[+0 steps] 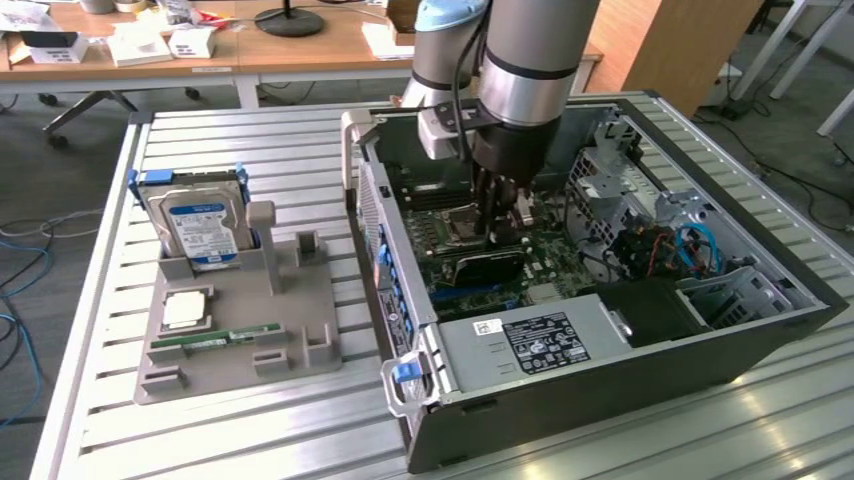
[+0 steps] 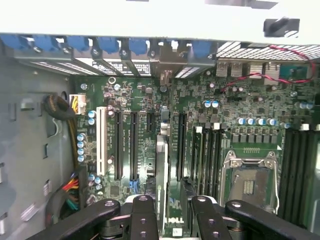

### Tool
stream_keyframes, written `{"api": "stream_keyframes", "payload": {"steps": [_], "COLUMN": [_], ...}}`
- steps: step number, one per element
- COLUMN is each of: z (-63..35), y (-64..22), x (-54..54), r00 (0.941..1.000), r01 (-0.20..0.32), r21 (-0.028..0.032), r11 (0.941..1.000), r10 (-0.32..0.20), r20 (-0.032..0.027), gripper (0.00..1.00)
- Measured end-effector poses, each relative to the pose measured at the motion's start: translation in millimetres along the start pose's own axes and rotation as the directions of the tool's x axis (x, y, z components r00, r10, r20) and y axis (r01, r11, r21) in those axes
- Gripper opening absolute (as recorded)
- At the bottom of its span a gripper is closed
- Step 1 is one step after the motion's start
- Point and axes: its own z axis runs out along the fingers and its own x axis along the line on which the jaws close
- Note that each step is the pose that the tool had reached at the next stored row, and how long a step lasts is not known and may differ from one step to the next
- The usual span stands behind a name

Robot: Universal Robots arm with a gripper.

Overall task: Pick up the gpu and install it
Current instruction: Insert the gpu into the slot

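**Card standing edge-down on the board, inside the open case**

Toward the table's (image 1: 267, 135) front edge sits a grey tray (image 1: 227, 375). A green memory stick (image 1: 214, 341) lies flat on it and a hard drive (image 1: 200, 228) stands upright at its far end. Beside the tray lies the open computer case (image 1: 747, 340), with the power supply (image 1: 534, 342) at its near end. Mid-case, the gripper (image 1: 497, 238) is part open above the gpu (image 1: 483, 268), which stands edge-down among the motherboard's (image 2: 145, 125) slots. Whether it is seated, cannot tell. Past the far edge is a wooden desk (image 1: 320, 50).

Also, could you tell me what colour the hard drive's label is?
The label is blue and white; exterior view.
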Motion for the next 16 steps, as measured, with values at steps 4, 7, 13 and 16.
{"api": "stream_keyframes", "payload": {"steps": [4, 7, 13, 16], "z": [-7.7, -13.0, -22.3, -27.8], "y": [-0.4, -0.7, -1.2, -1.5], "x": [-0.1, -0.3, -0.4, -0.6], "r00": [1.0000, 1.0000, 1.0000, 1.0000], "r01": [0.000, 0.000, 0.000, 0.000], "r21": [-0.0001, 0.0000, -0.0001, -0.0002], "r11": [1.0000, 1.0000, 1.0000, 1.0000], "r10": [0.000, 0.000, 0.000, 0.000], "r20": [0.0002, 0.0004, 0.0005, 0.0007], "gripper": [0.33, 0.33, 0.33, 0.33]}}
